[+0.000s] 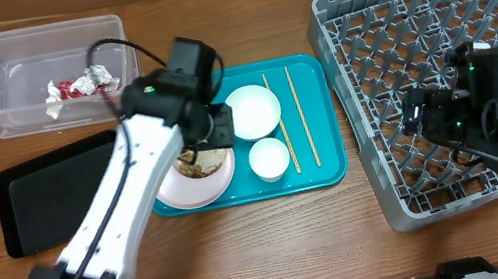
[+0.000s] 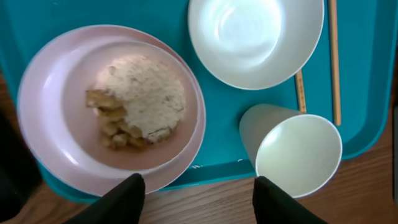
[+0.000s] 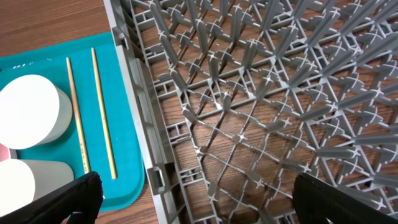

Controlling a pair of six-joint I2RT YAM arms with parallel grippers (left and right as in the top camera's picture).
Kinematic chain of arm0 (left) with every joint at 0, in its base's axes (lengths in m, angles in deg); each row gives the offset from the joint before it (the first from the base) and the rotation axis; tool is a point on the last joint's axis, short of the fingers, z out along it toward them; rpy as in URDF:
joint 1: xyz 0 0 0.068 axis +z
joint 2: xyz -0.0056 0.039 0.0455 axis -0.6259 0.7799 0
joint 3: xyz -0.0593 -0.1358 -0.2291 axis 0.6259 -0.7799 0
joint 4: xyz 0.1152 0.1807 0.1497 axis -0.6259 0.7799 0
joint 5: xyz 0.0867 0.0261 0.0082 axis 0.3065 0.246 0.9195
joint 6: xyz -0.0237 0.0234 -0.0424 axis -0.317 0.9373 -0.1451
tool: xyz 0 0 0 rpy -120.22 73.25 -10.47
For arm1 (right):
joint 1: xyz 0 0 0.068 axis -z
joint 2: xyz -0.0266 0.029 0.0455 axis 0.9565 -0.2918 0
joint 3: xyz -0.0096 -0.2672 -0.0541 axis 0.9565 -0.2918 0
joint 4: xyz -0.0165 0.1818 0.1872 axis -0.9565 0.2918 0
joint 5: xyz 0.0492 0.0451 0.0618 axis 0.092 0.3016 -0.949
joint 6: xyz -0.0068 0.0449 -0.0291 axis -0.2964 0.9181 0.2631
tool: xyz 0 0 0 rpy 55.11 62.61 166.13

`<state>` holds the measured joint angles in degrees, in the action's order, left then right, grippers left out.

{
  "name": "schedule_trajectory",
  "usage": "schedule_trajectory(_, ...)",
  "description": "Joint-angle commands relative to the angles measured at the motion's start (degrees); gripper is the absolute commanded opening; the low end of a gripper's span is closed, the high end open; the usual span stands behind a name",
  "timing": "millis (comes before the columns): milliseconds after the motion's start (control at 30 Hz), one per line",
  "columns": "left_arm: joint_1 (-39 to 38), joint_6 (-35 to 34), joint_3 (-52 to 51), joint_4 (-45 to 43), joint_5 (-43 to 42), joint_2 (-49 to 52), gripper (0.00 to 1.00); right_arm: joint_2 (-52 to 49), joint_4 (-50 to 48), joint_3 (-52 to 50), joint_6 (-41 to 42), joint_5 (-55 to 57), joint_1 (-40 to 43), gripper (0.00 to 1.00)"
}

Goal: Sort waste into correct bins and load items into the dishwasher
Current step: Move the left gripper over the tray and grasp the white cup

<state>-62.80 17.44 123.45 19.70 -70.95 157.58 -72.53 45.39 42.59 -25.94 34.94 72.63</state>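
A grey dish rack sits unloaded at the right of the table, the right gripper hovering above its pegs with fingers spread wide and nothing between them. Beside the rack, a teal tray carries all the tableware. To the left lie a black tray, bare, and behind it a clear tub that already holds crumpled red-and-white wrappers.

On the teal tray's near-left corner stands a pink plate. A white bowl and a white cup stand to its right, with two chopsticks lying along the far side.

A mound of beige food scraps sits in the middle of the plate, and the left gripper hangs above the tray's near edge between plate and cup, jaws partly open and empty.

The step in hand looks to be clearing the scraps — the plate can hardly go to the rack until they are gone. The next move likely calls for shifting left, closing on the plate's rim and carrying it level to a bin — probably the black tray.
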Motion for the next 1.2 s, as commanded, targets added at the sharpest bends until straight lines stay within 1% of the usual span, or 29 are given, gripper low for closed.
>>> schedule_trajectory(0,-1.05,3.61,-0.46,-0.85,-6.05,3.56,0.56,0.24,-0.26,1.51,-0.15,0.37,0.15,1.00)
schedule_trajectory(233,-2.60,5.11,-0.46,-1.07,-9.99,8.44,0.56,0.24,-0.17,1.51,-0.15,0.39,0.15,1.00)
schedule_trajectory(400,-3.41,5.11,-0.46,-1.75,-10.12,10.99,0.57,0.24,-0.17,1.51,-0.15,0.39,0.15,1.00)
schedule_trajectory(500,-3.43,5.11,-0.48,-1.79,-10.03,12.13,0.56,0.24,-0.17,1.51,-0.15,0.39,0.15,1.00)
schedule_trajectory(600,-3.43,5.09,-0.48,-2.03,-9.94,13.49,0.49,0.24,-0.17,1.51,-0.15,0.39,0.15,1.00)
schedule_trajectory(700,-3.43,5.11,-0.48,-1.88,-10.56,14.82,0.44,0.24,-0.15,1.51,-0.15,0.39,0.15,1.00)
schedule_trajectory(733,-3.43,5.11,-0.48,-1.79,-10.86,15.19,0.38,0.24,-0.15,1.51,-0.15,0.39,0.15,1.00)
schedule_trajectory(800,-3.43,5.11,-0.48,-1.70,-10.99,15.45,0.17,0.24,-0.15,1.51,-0.15,0.39,0.15,1.00)
schedule_trajectory(833,-3.41,5.09,-0.46,-1.75,-11.02,15.43,0.09,0.24,-0.15,1.51,-0.15,0.39,0.15,1.00)
schedule_trajectory(867,-3.41,5.09,-0.33,-1.75,-11.06,15.30,0.05,0.24,-0.15,1.51,-0.15,0.39,0.15,1.00)
schedule_trajectory(967,-3.30,5.14,0.94,-0.96,-11.41,15.21,0.04,0.24,-0.20,1.51,-0.17,0.44,0.15,1.00)
schedule_trajectory(1067,-2.93,5.64,3.82,2.14,-11.69,15.21,0.04,0.24,-0.09,1.51,-0.07,2.45,0.15,1.00)
schedule_trajectory(1100,-2.51,6.69,5.66,4.17,-12.59,15.21,0.04,0.24,-0.17,1.51,0.57,4.13,0.15,1.00)
schedule_trajectory(1167,-1.57,9.46,9.16,7.56,-15.26,15.21,0.04,0.24,-1.16,1.51,4.66,9.20,0.15,1.00)
